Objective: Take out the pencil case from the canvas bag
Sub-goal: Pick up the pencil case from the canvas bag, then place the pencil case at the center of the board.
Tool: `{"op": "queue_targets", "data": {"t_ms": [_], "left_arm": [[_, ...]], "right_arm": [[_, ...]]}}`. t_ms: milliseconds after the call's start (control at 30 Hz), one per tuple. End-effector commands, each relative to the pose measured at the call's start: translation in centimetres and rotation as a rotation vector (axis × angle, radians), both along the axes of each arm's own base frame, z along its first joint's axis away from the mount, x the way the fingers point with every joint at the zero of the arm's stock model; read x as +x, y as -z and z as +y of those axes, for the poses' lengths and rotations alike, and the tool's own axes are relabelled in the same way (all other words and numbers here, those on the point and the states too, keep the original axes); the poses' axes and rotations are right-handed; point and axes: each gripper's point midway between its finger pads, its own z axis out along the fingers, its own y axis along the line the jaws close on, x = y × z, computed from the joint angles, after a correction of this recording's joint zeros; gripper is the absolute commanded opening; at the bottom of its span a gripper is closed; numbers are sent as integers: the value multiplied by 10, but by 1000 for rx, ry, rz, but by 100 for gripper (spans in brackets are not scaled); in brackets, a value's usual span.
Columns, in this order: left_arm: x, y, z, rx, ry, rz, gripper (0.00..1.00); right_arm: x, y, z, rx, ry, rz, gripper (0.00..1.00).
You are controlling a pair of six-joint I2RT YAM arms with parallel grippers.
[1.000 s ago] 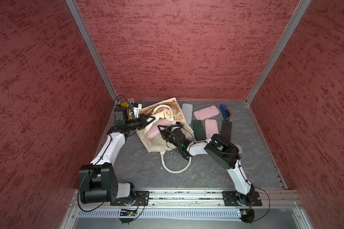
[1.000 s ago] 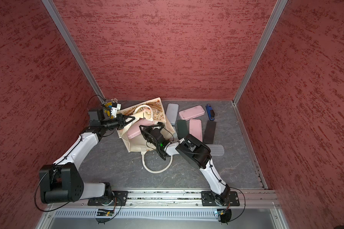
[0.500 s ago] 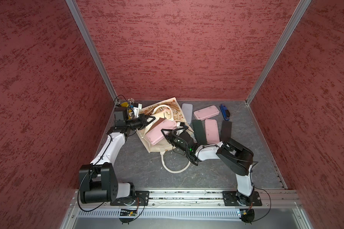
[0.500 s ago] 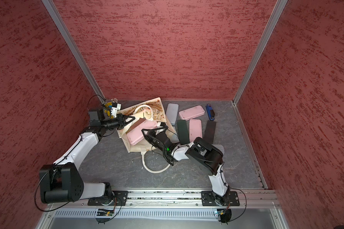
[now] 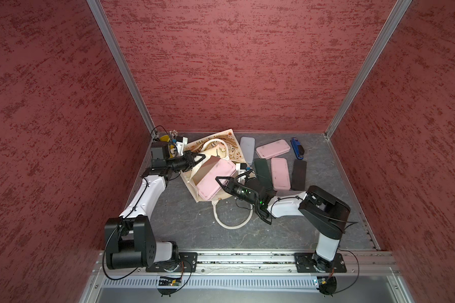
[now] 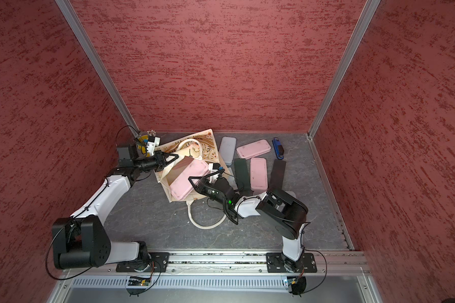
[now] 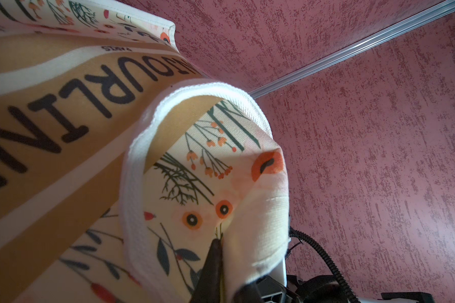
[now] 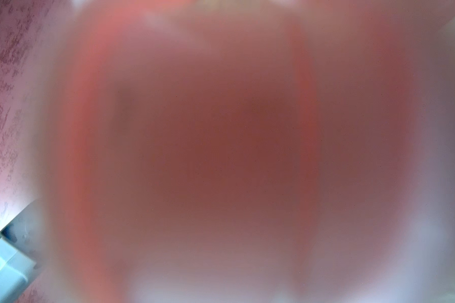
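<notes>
Start from the grey counter [image 5: 189, 225]: take the bare stretch in its near middle, in front of the row of other cases [image 5: 280, 175], as a likely place for setting down.

Note the canvas bag [image 5: 233, 150] lying at the far left of the counter, mouth turned toward the arms, one white handle [image 5: 216, 213] looped on the counter in front of it.

Find the pink pencil case [image 5: 216, 177] in both top views: tilted, most of its length already out of the mouth, far end seemingly at the rim. Hard to tell whether just inside or resting on it. Treat the step in hand as the last part of the pull-out.

Note the right pincer [image 5: 219, 181] grasping this case at one long edge. In the right wrist view, mostly pink blur close to the lens, fitting such a grip. Note the left pincer [image 5: 202, 157] clenched on a fold of the bag's rim, holding the mouth up.

Draw the case along its own length, away from the mouth and toward the near counter, slowly and without twisting. Lift a little to avoid catching the handle loop. Release the rim only after full clearance of the case; otherwise risk dragging the whole bag. Mind the thin edge grip, likely to slip if jerked.
</notes>
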Motion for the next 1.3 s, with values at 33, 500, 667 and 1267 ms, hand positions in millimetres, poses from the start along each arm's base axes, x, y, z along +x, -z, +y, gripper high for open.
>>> {"op": "queue_targets", "data": {"t_ms": [33,500,667,1267], "left_arm": [[-2,-1,-2,-11,9,-1,3],[-2,2,-3,-9,9,8,3],[-1,1,-3,-8,8,7,3],[-2,0,-3,-9,10,4,3]], "right_arm": [[-27,-50,1,27,-108,-208,14],[-65,-86,-25,72,-168,-432,2],[-65,-93,-32,59,-141,-469,0],[-40,-118,-95,-93,178,-551,0]]}}
